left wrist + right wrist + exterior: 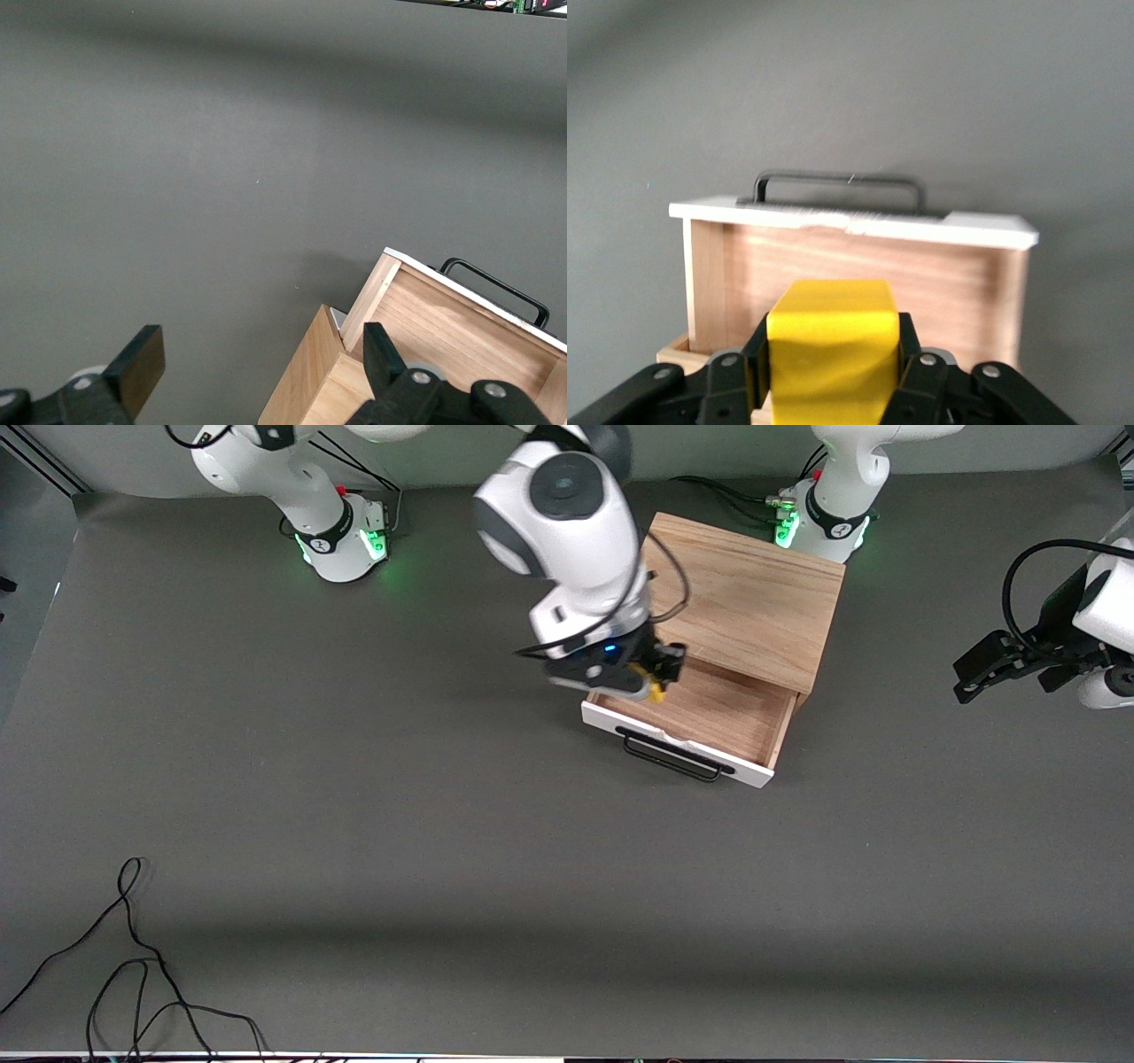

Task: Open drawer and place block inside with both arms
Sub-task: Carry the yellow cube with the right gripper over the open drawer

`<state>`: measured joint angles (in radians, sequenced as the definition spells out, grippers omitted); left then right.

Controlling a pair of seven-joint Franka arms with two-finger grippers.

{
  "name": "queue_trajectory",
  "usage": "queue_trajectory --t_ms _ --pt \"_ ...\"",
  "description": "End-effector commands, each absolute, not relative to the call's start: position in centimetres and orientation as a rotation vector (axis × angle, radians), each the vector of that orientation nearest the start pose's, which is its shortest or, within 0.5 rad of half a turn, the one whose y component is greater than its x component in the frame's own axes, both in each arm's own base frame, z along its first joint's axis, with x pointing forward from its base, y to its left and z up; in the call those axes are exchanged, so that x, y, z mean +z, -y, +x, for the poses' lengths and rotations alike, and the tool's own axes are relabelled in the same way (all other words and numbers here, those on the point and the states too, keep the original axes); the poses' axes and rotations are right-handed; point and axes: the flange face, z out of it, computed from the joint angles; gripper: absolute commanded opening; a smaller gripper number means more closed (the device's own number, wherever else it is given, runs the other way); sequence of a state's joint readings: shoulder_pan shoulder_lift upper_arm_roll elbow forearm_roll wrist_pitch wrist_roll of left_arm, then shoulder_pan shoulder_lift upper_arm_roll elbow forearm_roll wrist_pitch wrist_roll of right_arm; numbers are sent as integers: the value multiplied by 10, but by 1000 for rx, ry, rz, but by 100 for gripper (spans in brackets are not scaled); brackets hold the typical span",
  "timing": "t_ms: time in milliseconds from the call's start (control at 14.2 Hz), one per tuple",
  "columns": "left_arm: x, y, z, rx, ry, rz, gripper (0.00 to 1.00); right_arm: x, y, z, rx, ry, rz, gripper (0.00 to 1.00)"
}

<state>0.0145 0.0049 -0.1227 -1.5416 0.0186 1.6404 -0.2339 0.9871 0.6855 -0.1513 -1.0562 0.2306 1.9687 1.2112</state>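
The right gripper (657, 679) clamps the block (830, 350) over the open drawer (709, 713) — released off-centre, it could clip the rim — while the left gripper (257, 376) waits open, aside.

Two white robot arms with rounded shells and dark grey joint caps. Each base (348, 536) wears a black collar with a white mark and glows green at its foot. Black cables (1032, 571) loop along the limbs. A small blue light (609, 648) shines above one black gripper (657, 676); silver screws dot the black fingers (921, 372).
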Motion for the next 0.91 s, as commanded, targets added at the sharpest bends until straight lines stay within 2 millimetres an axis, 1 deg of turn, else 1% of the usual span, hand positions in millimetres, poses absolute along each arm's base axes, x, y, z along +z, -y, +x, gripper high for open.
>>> queue_trajectory --t_ms 0,70,281,492,562,633,703,773,844 --pt "640 57 560 -133 181 -3142 100 440 -618 477 -40 -599 -2806 17" --pt "638 57 561 -128 181 -3142 100 431 -621 477 -44 -599 -2805 17" --pt "636 57 557 -89 176 -3140 100 403 -633 469 -36 -582 -2828 17" --pt "636 57 557 -81 174 -3146 100 384 -636 467 -18 -609 -2843 17" --pt "636 57 557 -81 176 -3146 100 379 -640 462 -13 -602 -2851 17" --pt "637 56 556 -83 176 -3146 100 369 -642 462 -12 -605 -2857 17" --pt "637 55 556 -83 181 -3145 100 364 -643 462 -12 -604 -2859 17" --pt "637 52 556 -83 188 -3144 100 356 -644 460 -9 -605 -2866 17" --pt "637 50 556 -82 193 -3148 100 354 -646 458 -8 -607 -2866 17"
